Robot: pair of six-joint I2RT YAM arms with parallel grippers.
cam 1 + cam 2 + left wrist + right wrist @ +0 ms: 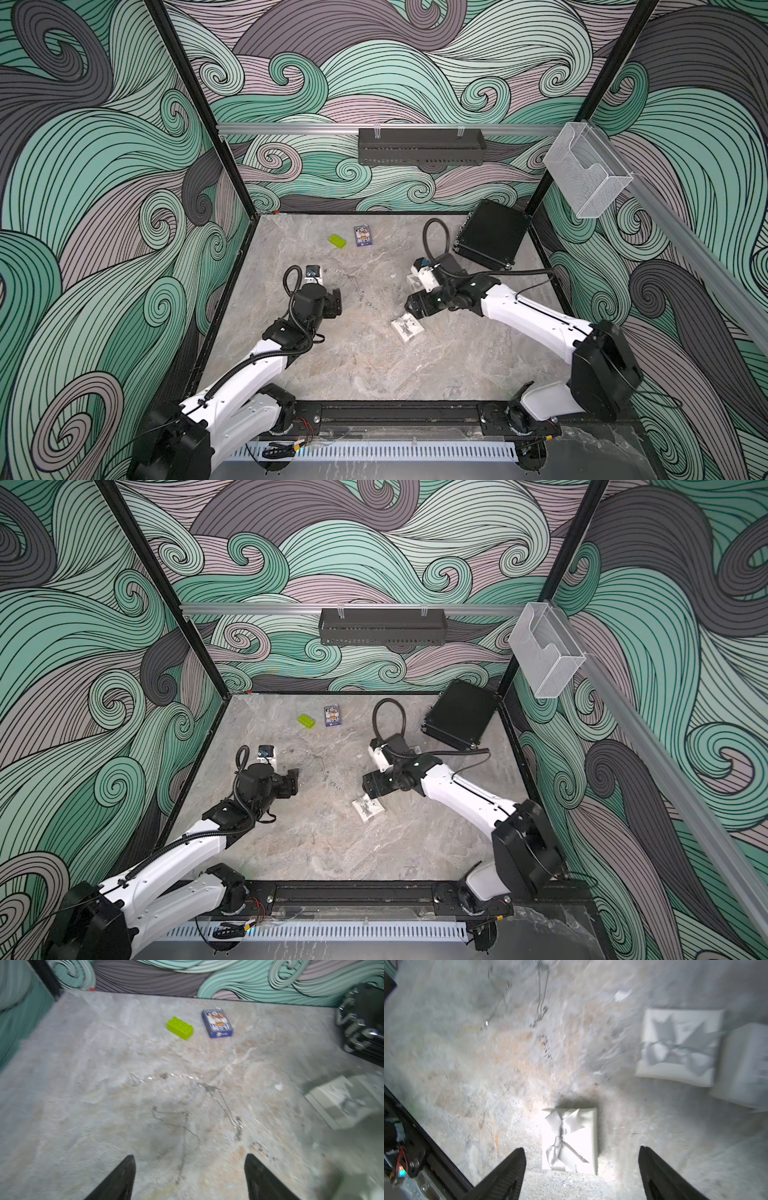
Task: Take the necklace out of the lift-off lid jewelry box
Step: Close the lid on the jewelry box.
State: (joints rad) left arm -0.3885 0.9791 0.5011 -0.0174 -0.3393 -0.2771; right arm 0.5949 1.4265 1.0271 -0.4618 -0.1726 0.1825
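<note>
The necklace [209, 1087], a thin silver chain, lies loose on the marble table [374, 365] and shows faintly in both top views [357, 286] [323, 766]. My left gripper [189, 1156] [336, 303] hangs open just short of it, one chain end trailing between the fingers, untouched. My right gripper [581, 1148] [409, 309] is open above a flat white lid with a grey bow [570, 1140] [407, 327]. Beyond the lid sit two more white box parts, one bowed [679, 1047], one plain [745, 1066]; my right arm mostly hides them in both top views.
A green brick [337, 241] and a blue card deck [363, 236] lie near the back wall. A black case [492, 235] leans in the back right corner. Patterned walls enclose three sides, and a black rail [395, 415] runs along the front.
</note>
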